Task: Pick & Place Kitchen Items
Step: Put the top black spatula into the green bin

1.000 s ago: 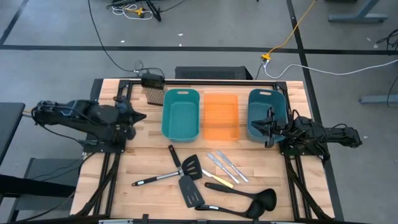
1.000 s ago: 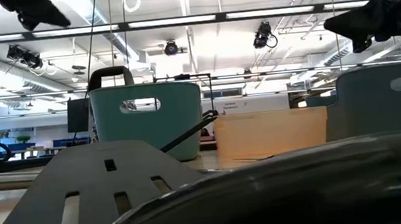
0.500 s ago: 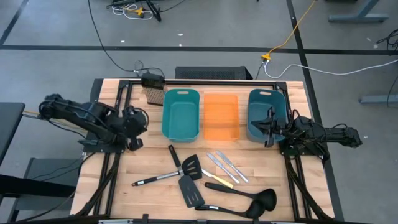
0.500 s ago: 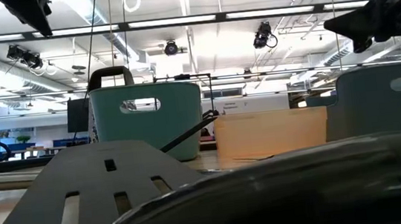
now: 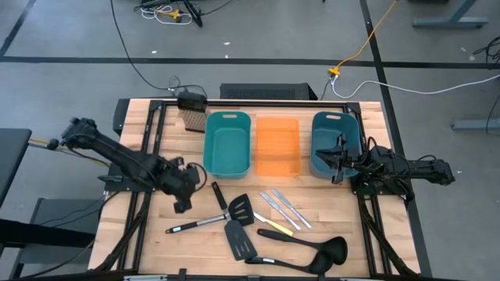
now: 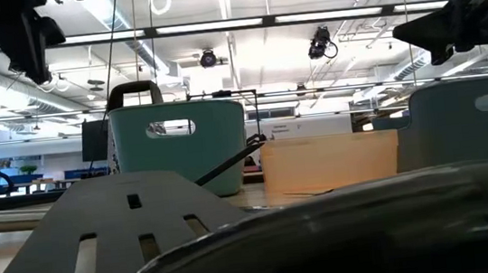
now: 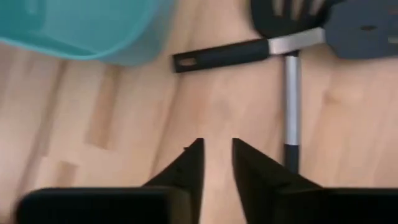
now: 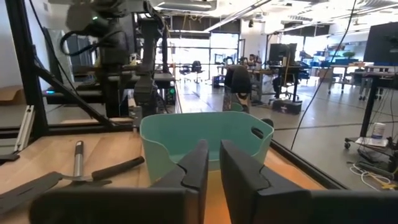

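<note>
Seven utensils (image 5: 262,226) flat on table (image 5: 156,234)

site: robotics lab | cues: ceiling strip lights (image 6: 241,25), floor cables (image 5: 133,62)

**Utensils laid out at six o'clock, bins ranged at twelve**

On the wooden table (image 5: 141,234), three bins are set side by side toward twelve o'clock: a teal bin (image 5: 227,142), an orange bin (image 5: 277,146) and a second teal bin (image 5: 333,141). Toward six o'clock, a steel-handled spatula (image 5: 209,220) is crossed with a black spatula (image 5: 231,225). Two silver knives (image 5: 281,208) are laid parallel beside them, with a yellow-handled knife (image 5: 273,226) just below. Two black ladles (image 5: 308,248) are seen at five o'clock. The left gripper (image 5: 181,197) is held at nine o'clock of the spatulas, over bare wood. The right gripper (image 5: 336,161) is positioned at three o'clock, by the second teal bin.
</note>
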